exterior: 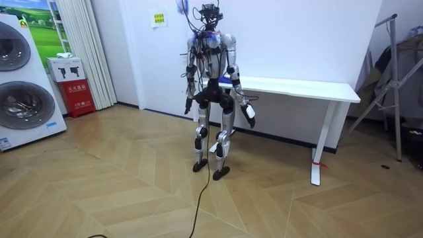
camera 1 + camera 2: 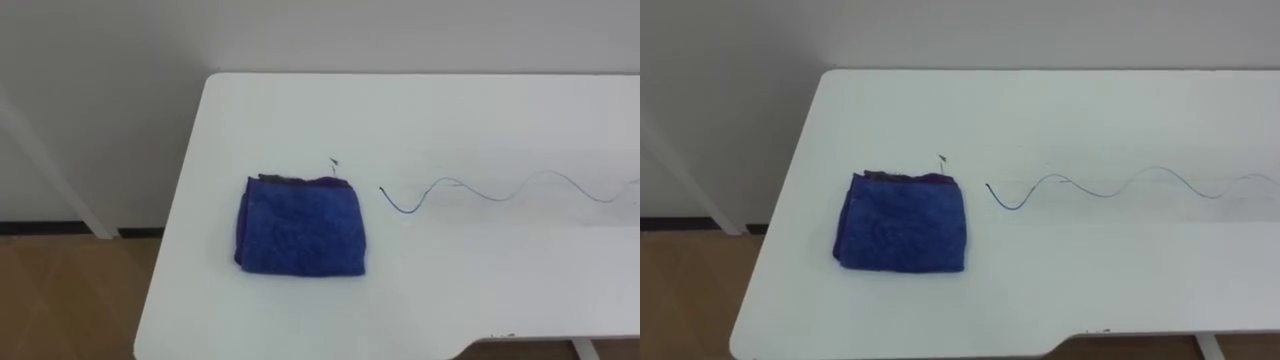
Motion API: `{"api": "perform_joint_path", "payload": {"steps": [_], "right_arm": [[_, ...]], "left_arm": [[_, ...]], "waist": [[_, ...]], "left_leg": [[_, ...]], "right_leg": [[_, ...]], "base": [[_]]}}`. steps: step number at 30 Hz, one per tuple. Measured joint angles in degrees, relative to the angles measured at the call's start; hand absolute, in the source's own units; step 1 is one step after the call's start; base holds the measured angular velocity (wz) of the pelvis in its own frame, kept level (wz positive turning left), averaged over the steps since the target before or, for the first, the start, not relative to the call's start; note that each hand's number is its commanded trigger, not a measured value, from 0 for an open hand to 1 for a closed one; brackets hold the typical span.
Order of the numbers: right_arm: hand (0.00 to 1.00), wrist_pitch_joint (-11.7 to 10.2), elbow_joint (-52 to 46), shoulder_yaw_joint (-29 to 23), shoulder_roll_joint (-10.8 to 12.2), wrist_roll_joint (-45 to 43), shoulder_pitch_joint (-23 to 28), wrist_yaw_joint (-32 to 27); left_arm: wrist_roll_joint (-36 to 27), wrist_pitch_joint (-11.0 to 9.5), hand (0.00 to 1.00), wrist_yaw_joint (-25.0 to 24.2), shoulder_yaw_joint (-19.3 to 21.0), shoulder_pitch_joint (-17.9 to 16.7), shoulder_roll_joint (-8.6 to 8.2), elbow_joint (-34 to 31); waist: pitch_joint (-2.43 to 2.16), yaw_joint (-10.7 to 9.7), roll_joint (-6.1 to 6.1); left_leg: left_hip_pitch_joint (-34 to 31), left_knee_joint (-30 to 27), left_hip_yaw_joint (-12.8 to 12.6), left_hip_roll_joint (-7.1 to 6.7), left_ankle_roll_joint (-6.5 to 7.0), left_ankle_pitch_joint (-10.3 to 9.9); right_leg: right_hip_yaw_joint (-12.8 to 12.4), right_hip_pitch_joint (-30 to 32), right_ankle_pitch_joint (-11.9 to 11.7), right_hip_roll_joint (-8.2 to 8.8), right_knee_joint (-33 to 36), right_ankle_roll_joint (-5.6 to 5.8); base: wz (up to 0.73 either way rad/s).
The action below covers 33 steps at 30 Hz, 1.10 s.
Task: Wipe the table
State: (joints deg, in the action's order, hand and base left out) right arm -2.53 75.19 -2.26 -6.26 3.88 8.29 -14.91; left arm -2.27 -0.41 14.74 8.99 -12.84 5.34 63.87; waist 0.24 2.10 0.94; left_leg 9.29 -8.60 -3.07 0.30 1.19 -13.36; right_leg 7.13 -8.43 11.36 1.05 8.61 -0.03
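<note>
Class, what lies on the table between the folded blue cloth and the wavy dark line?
Only bare white table separates the blue cloth from the wavy line, as both eye views show.

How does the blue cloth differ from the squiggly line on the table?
The blue cloth is a folded square near the left end of the table; the squiggly line is a thin wavy mark running rightward. The cloth is bright blue, the line darker. Both lie on that white top.

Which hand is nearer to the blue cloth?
Right, probably. The right hand hangs below the table edge before the blue cloth; the left hand hangs past the table's end.
</note>
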Motion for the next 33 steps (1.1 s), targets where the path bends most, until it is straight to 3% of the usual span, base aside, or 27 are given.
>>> {"api": "perform_joint_path", "payload": {"steps": [2,7,9,12,13,15,19,22,24,28,30,33], "right_arm": [[0.00,1.07,1.48,-6.72,-0.94,2.93,0.33,0.80],[0.00,2.48,1.43,-17.69,-4.76,8.24,0.39,0.09],[0.00,3.01,1.44,-23.88,-6.92,9.81,-0.55,-1.50],[0.00,3.93,1.17,-27.24,-10.45,9.72,-2.94,-4.92],[0.00,3.91,1.12,-27.48,-11.21,9.71,-3.77,-5.58],[0.00,3.85,-0.24,-27.68,-13.14,9.53,-6.31,-8.34],[0.00,3.82,-5.75,-27.64,-13.77,7.07,-8.81,-12.02],[0.00,3.80,-8.90,-27.20,-14.15,2.50,-11.46,-14.07],[0.00,3.79,-11.91,-24.94,-14.54,-2.60,-13.43,-15.62],[0.00,3.90,-19.52,-22.04,-14.62,-10.40,-13.59,-16.91],[0.00,3.81,-29.05,-18.90,-14.60,-15.53,-13.40,-17.47],[0.00,3.73,-38.71,-16.44,-14.60,-20.23,-12.97,-17.49]], "left_arm": [[0.75,0.48,0.00,-0.65,3.69,-0.51,0.31,-0.01],[0.68,1.03,0.00,-1.22,9.30,-1.87,1.40,0.12],[2.01,1.54,0.00,-2.04,11.84,-2.00,2.21,0.11],[3.04,1.75,0.00,-2.47,13.53,-2.25,3.69,0.08],[3.04,1.81,0.00,-2.54,13.52,-2.23,3.96,0.07],[3.06,1.88,0.00,-2.53,13.37,-2.05,4.92,-0.04],[3.05,2.39,0.00,-3.01,12.58,-1.98,5.02,-0.96],[3.07,2.84,0.00,-3.62,12.54,-1.65,4.95,-1.04],[3.05,2.85,0.00,-3.76,10.07,-1.72,4.99,-1.03],[3.05,2.89,0.00,-4.03,8.64,-1.67,4.90,-1.70],[3.08,2.86,0.00,-3.84,8.04,-1.89,4.92,-2.22],[3.03,2.71,0.00,-3.63,6.81,-1.92,4.82,-4.10]], "waist": [[0.22,-1.00,0.15],[-0.11,-3.16,0.93],[-0.02,-3.44,1.74],[-0.12,-3.43,3.25],[0.07,-3.45,3.23],[0.01,-3.31,4.29],[-0.05,-3.31,4.74],[-0.03,-3.14,4.13],[-0.10,-3.29,3.43],[-0.25,-2.96,2.70],[-0.18,-3.09,2.23],[-0.19,-3.05,2.59]], "left_leg": [[0.74,0.40,-0.27,0.01,0.00,0.00],[1.34,0.80,-1.12,-0.03,0.01,0.00],[1.56,0.77,-1.63,0.01,0.01,0.01],[1.26,0.70,-2.28,0.01,0.01,0.01],[1.16,0.69,-2.47,0.02,0.01,0.01],[0.77,0.63,-2.84,0.00,0.02,0.00],[0.25,0.32,-2.64,0.04,0.14,-0.08],[0.32,0.48,-2.81,0.07,0.15,-0.09],[0.31,0.46,-3.02,0.03,0.15,-0.08],[0.38,0.39,-3.02,0.01,0.15,-0.06],[0.20,0.37,-2.93,0.07,0.15,-0.04],[0.15,0.30,-2.73,0.18,0.11,-0.01]], "right_leg": [[-0.40,-0.66,0.02,-0.08,0.00,0.00],[-1.10,-0.63,0.12,-0.15,0.16,0.01],[-2.19,-0.46,0.13,-0.21,0.29,0.01],[-2.39,0.27,0.12,-0.22,0.50,0.02],[-2.43,0.43,0.10,-0.23,0.51,0.05],[-2.51,1.04,0.09,-0.19,1.06,0.07],[-2.35,1.53,-0.11,-0.21,1.04,0.18],[-2.46,1.68,-0.12,-0.25,1.10,0.17],[-2.45,1.74,-0.12,-0.21,1.20,0.18],[-2.45,1.75,-0.11,-0.20,1.19,0.18],[-2.43,2.02,-0.11,-0.21,1.23,0.18],[-2.12,1.98,-0.11,-0.25,1.37,0.17]], "base": [[-0.09],[-0.11],[-0.14],[-0.12],[-0.16],[-0.06],[0.00],[-0.01],[0.00],[-0.01],[-0.02],[0.04]]}}
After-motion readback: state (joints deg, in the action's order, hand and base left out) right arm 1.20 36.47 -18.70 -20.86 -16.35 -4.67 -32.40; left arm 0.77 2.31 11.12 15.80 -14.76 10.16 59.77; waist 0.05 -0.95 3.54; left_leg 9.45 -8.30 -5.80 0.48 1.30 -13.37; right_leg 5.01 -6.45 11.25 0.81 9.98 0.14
